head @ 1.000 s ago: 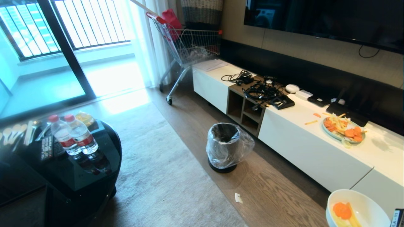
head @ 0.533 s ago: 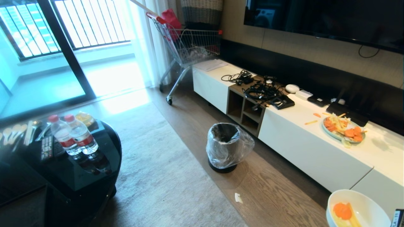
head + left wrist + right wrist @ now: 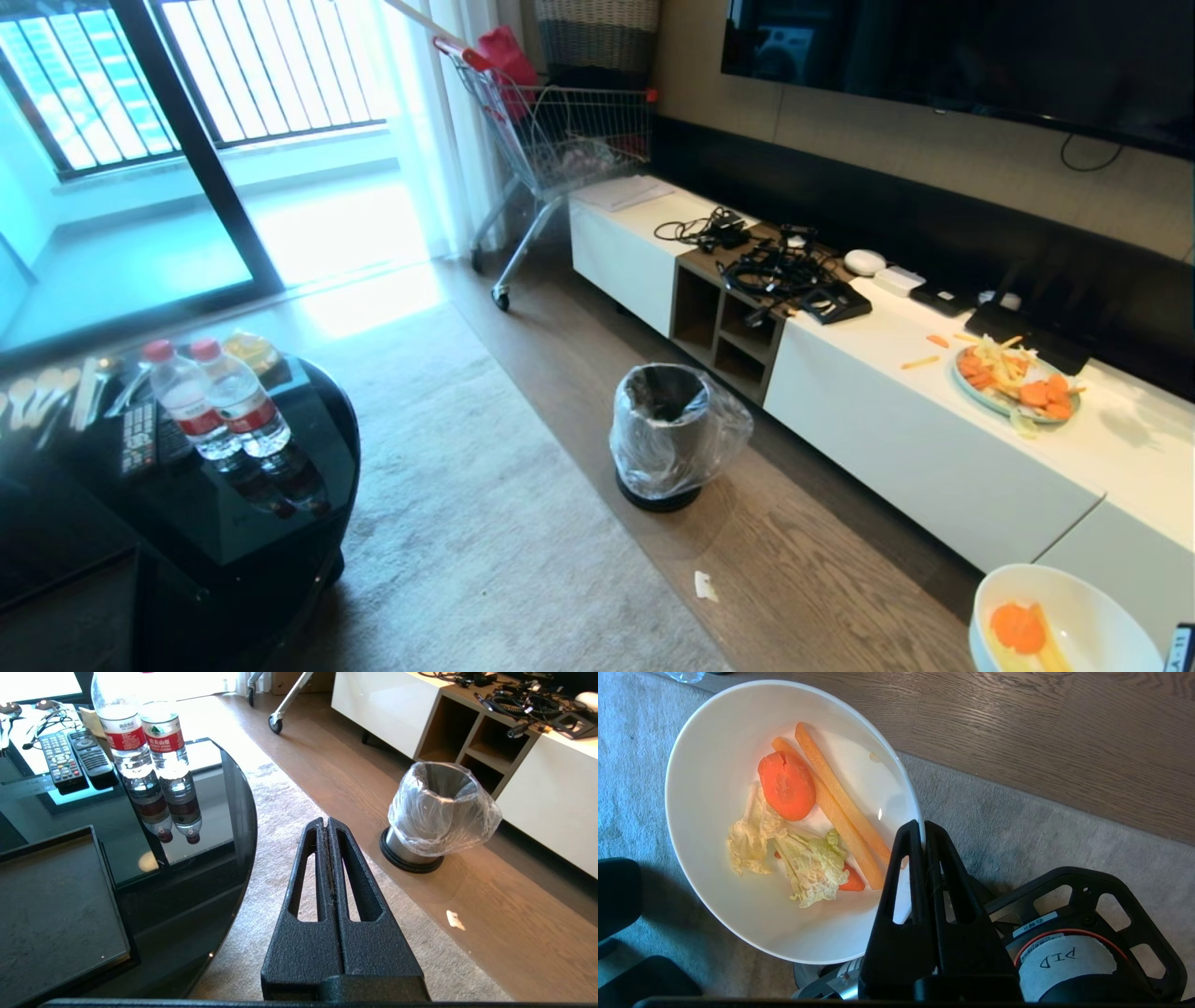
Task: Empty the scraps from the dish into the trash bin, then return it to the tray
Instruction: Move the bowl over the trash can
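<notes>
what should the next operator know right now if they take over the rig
Right gripper: shut on the rim of the dish, held low above rug.
Left gripper: shut, empty, parked beside the round table.
Scraps are in the dish.
Trash bin stands on the wood floor ahead, apart from the dish.
Tray lies on the table.
Done: dish picked up.
Left: tip scraps into bin, return dish to tray.

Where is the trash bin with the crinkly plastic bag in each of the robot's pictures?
Head view: the trash bin stands mid-picture on the wood floor, before the white cabinet.
Left wrist view: the bin is right of centre, beyond the shut left pincer.
Right wrist view: not in it.
Shared landmark: the white paper scrap on the floor near the bin, in the head and left wrist views.
</notes>
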{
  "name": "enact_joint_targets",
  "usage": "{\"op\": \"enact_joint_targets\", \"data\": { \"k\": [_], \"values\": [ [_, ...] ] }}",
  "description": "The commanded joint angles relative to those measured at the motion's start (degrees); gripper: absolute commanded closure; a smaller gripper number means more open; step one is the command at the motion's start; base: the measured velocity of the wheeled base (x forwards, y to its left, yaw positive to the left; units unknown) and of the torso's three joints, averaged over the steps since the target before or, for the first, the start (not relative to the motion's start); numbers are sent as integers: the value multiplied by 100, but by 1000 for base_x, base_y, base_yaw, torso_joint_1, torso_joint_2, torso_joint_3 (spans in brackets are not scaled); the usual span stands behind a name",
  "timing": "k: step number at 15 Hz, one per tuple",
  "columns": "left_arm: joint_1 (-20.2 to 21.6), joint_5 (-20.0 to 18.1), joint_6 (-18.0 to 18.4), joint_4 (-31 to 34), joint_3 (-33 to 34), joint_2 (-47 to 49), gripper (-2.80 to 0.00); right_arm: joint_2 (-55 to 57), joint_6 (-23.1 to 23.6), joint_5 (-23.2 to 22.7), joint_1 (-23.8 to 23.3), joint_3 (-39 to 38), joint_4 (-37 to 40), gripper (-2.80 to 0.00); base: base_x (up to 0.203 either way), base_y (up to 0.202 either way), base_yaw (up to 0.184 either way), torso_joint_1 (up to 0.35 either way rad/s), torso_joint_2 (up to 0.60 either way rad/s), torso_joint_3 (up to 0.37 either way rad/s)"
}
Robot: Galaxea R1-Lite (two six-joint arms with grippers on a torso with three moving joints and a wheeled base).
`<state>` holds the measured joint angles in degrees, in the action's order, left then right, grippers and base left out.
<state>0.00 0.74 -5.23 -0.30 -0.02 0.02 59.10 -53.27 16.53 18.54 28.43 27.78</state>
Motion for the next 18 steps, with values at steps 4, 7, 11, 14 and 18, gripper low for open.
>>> {"op": "enact_joint_targets", "data": {
  "k": [4, 7, 11, 14, 18],
  "values": [
    [0, 5, 4, -5, 2, -2, 0, -12, -34, 8, 0, -74, 8, 0, 0, 0, 0, 0, 0, 0],
    [0, 5, 4, -5, 2, -2, 0, -4, -34, 8, 1, -74, -1, 0, 0, 0, 0, 0, 0, 0],
    [0, 5, 4, -5, 2, -2, 0, -4, -34, 8, 9, -83, -18, 0, 172, 0, 2, 3, 2, 3],
    [0, 5, 4, -5, 2, -2, 0, -4, -34, 8, 9, -83, -10, 0, 184, 0, 1, 3, -1, 4],
    [0, 5, 4, -5, 2, -2, 0, -4, -25, 8, 9, -83, -18, 0, 185, 0, 0, 4, 2, 2]
  ]
}}
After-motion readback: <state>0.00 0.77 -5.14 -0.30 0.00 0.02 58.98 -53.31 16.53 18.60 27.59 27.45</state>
